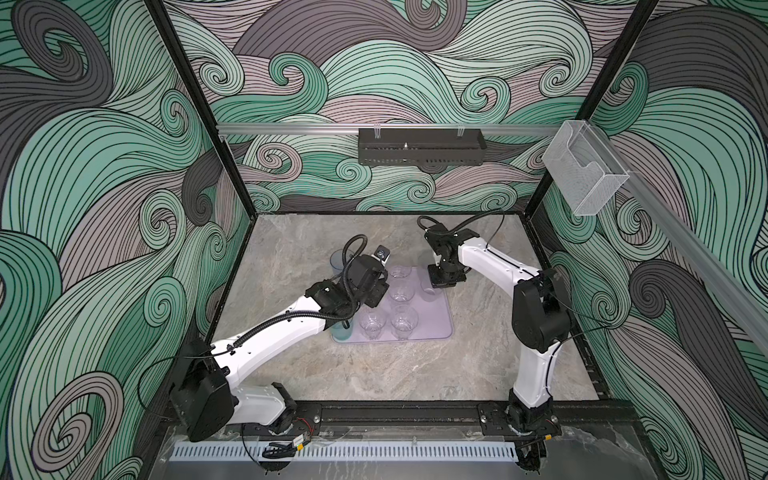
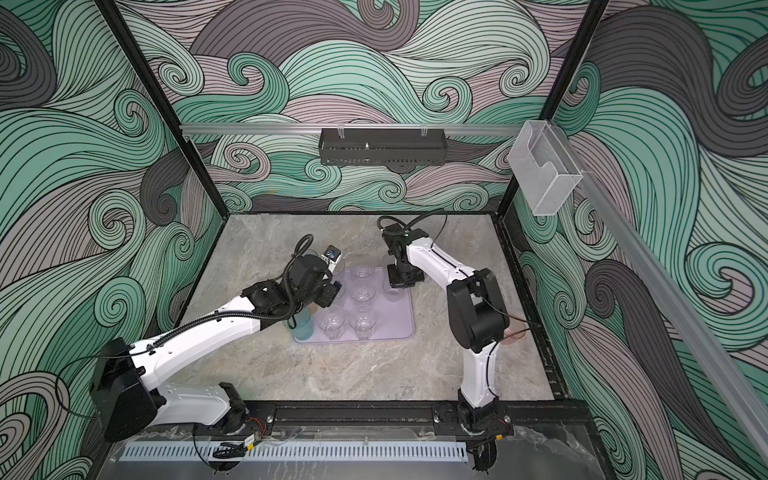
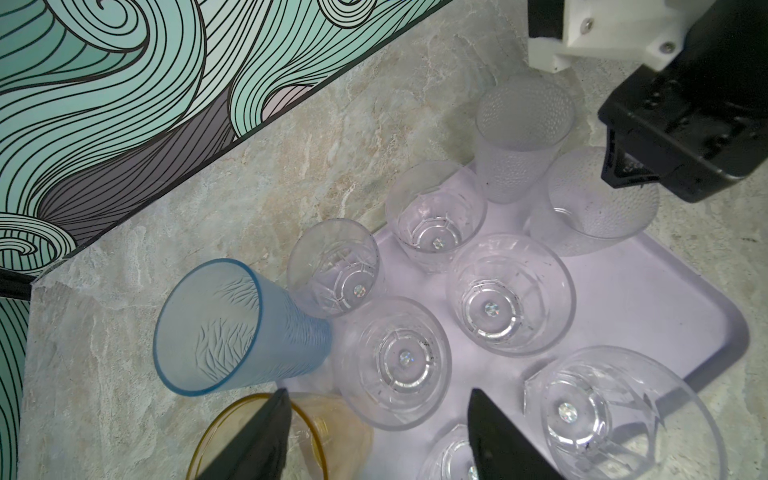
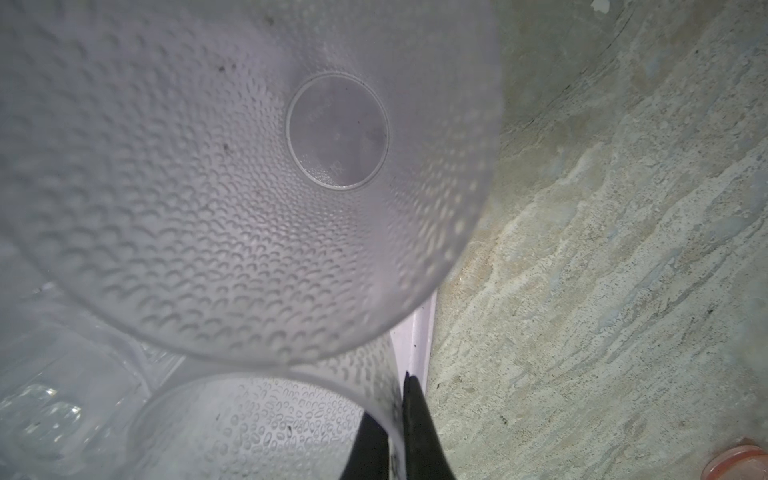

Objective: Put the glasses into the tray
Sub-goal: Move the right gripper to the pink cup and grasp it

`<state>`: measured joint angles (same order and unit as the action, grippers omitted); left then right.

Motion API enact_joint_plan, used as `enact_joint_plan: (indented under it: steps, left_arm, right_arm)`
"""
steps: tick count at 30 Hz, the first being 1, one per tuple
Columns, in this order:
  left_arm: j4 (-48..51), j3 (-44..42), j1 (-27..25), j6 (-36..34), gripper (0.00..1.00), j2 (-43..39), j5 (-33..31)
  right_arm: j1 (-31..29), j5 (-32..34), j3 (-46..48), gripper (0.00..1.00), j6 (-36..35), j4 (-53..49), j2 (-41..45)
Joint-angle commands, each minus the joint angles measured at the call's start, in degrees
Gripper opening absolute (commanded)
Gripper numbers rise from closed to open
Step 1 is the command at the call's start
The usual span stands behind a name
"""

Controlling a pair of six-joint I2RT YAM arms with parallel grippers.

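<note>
**Right gripper pinches a frosted cup at the tray corner; left gripper hangs wide**

At the bottom of the right wrist view, the right gripper [image 4: 401, 395] is closed thin on the rim wall of a frosted cup [image 4: 249, 424], with one finger inside and one outside. A second frosted cup [image 4: 208, 187] fills the upper left, just beside it. The lavender tray [image 4: 419, 332] shows only as a strip of rim next to the fingers.

In both top views the right arm [image 1: 490, 257] rises from the lower right. It bends at a raised elbow and points its wrist straight down over the tray's upper right corner. The left arm [image 1: 282, 328] stretches long and low from the lower left to the tray's left side.

The left gripper [image 3: 379, 392] is spread wide above one of the clear glasses [image 3: 395, 357] standing on the tray.

Only the left wrist view shows the amber cup [image 3: 270, 440], under one finger at lower centre. It also shows the blue tumbler [image 3: 232, 328] at the tray's edge. Only the top views show the teal tumbler [image 1: 343, 332], at the tray's lower left corner. The right wrist view shows the pink cup [image 4: 739, 461], whose rim is in the lower right corner, on the worktop [image 4: 582, 291].
</note>
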<state>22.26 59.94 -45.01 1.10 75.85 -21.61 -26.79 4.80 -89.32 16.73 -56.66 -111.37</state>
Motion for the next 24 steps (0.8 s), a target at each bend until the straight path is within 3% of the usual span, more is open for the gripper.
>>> enact_joint_plan:
  steps: [1,9,17,20,24]
  left_arm:
    - [-0.49,0.02,0.39,0.75,0.7,-0.97,0.13]
    - [-0.39,0.0,0.41,0.74,0.7,-1.41,0.1]
    - [1.21,1.15,0.45,1.26,0.7,-1.6,0.4]
    - [1.31,2.08,0.45,2.25,0.7,-1.33,2.53]
    - [-0.71,2.09,0.29,3.06,0.69,-0.3,10.53]
  right_arm:
    - [-0.2,1.36,-0.24,0.09,-0.56,-1.43,-0.95]
    - [-0.11,0.57,-1.68,0.29,0.03,-2.72,2.04]
    - [3.22,0.53,0.68,0.36,0.73,-4.77,11.05]
    - [5.8,2.24,4.26,0.38,1.9,-4.71,15.67]
    - [11.59,4.64,10.66,0.41,3.49,-3.14,21.91]
